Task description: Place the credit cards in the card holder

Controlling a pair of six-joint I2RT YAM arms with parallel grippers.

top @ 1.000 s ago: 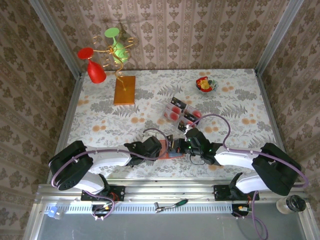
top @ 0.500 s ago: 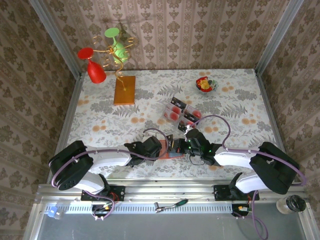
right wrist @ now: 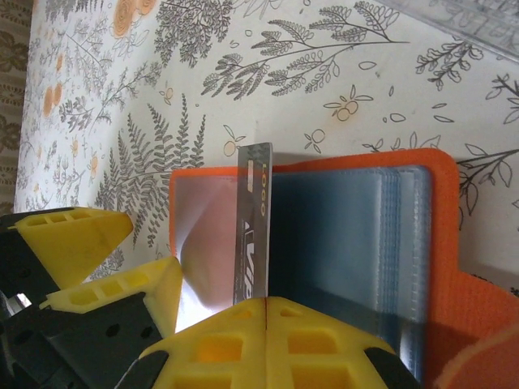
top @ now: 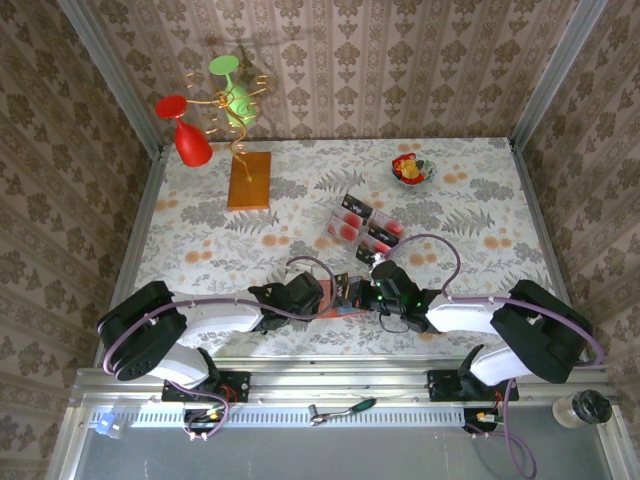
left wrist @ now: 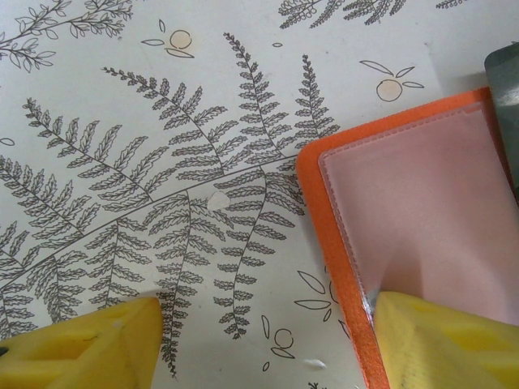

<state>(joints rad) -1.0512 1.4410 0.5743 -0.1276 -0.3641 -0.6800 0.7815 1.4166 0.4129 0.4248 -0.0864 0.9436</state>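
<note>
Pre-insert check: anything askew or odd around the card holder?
Nothing spilled or damaged. The credit card stands on edge over the open card holder, pinched in the shut right gripper, rather than lying flat. The open left gripper straddles the holder's edge, one finger over its clear pocket.

Both arms low, forearms converging mid-table. The left gripper (left wrist: 263, 324) has its yellow fingers spread wide. The right gripper (right wrist: 268, 306) has its yellow fingers pressed together, pinching a thin grey rectangular credit card (right wrist: 253, 219) edge-on.
</note>
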